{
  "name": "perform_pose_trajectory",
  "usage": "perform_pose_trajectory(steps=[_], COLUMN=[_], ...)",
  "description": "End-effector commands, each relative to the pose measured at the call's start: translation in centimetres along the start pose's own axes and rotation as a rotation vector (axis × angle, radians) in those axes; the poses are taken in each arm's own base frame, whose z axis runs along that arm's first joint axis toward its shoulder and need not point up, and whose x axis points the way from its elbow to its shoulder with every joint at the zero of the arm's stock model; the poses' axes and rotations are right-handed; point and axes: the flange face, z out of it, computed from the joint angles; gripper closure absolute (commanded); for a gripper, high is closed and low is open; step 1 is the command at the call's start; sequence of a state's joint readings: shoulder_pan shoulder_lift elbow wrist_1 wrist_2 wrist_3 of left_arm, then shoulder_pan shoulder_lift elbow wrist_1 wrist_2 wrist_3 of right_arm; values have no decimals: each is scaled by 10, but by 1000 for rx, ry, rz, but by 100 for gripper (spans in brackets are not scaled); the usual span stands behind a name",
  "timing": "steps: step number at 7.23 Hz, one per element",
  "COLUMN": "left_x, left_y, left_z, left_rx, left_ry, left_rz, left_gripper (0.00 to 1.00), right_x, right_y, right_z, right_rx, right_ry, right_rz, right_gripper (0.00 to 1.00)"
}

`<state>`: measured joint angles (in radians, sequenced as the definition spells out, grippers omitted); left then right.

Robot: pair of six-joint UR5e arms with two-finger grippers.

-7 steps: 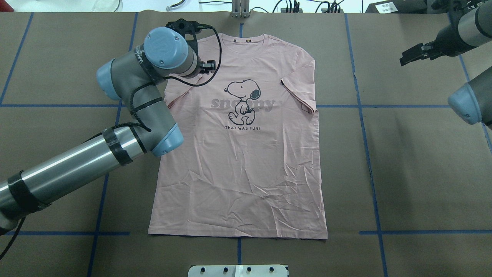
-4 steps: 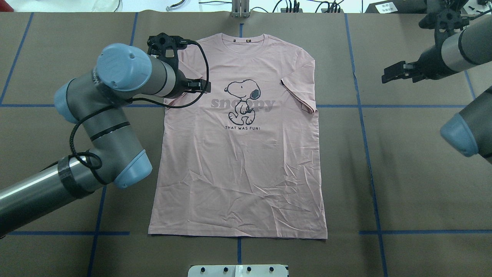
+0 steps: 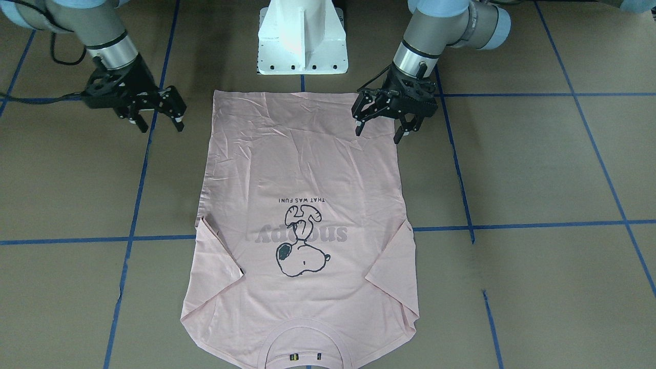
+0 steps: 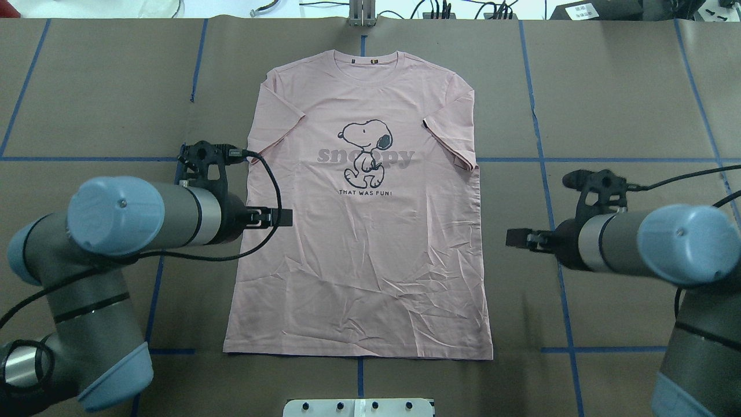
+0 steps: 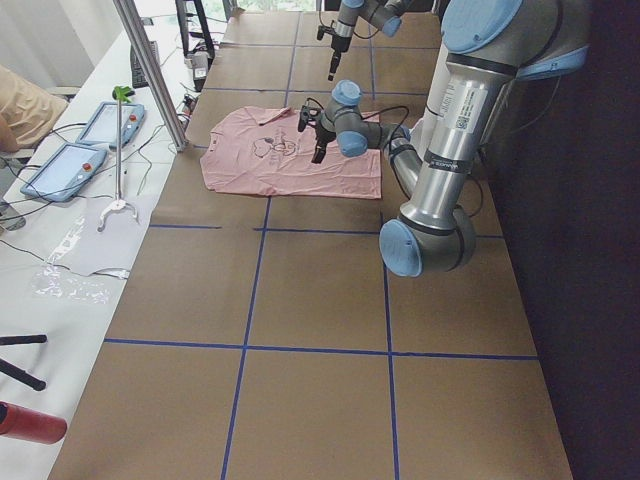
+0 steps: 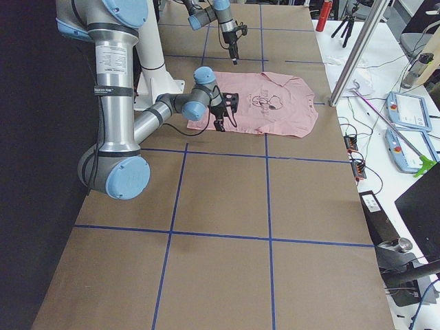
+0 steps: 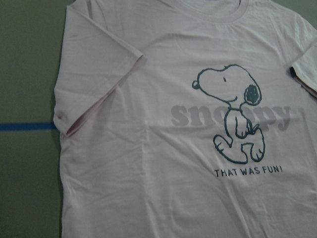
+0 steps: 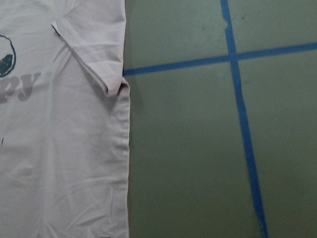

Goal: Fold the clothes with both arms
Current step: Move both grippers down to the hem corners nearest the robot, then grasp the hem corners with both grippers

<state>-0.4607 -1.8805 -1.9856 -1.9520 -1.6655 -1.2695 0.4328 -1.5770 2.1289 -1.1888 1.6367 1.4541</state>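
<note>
The pink T-shirt [image 4: 370, 260] lies flat and print side up, its collar at the far side and its hem toward the robot's base. Both sleeves lie tucked in against the body. My left gripper [image 3: 378, 130] hangs open above the shirt's left edge, between sleeve and hem, with nothing in it [image 4: 278, 217]. Off the opposite edge, my right gripper [image 3: 160, 124] is open over bare table [image 4: 518, 237]. The left wrist view shows the beagle print [image 7: 230, 114] from above. In the right wrist view are the shirt's right edge and sleeve [image 8: 99, 44]. Neither wrist view shows any fingers.
The white pedestal [image 3: 302, 41] stands just behind the hem. Blue tape lines [image 4: 550, 202] divide the brown table cover. Beyond the collar end are a metal pole [image 5: 150, 70] and a white bench with tablets [image 5: 100, 125] and cables.
Both arms have swung back toward the robot. The left gripper left the shoulder for the shirt's left edge; the right came from the far corner to beside the right edge. The shirt has not moved.
</note>
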Motion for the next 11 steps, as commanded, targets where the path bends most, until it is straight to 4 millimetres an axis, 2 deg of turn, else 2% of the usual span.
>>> perform_pose_trajectory(steps=[1, 2, 3, 4, 6, 10, 11], left_x=[-10, -17, -25, -38, -59, -64, -64], left_y=[90, 127, 148, 157, 165, 176, 176], left_z=[-13, -6, 0, 6, 15, 25, 25], left_rx=[-77, -81, -97, -104, -115, -128, -130], left_ry=[-4, -40, -70, -105, -153, -176, -175], left_rz=[-48, -102, -147, -148, -138, -127, -125], left_gripper=[0, 12, 39, 55, 56, 56, 58], right_x=[-28, -33, -36, -37, -38, -38, -38], right_y=[106, 127, 131, 131, 130, 131, 131], right_z=[10, 7, 0, -5, -6, -5, -5], right_rx=[2, -1, -5, -6, -1, 3, 3], right_ry=[-26, -21, -6, -6, -9, -7, -7], right_rz=[73, 66, 71, 72, 72, 70, 70], right_gripper=[21, 24, 25, 27, 26, 26, 26])
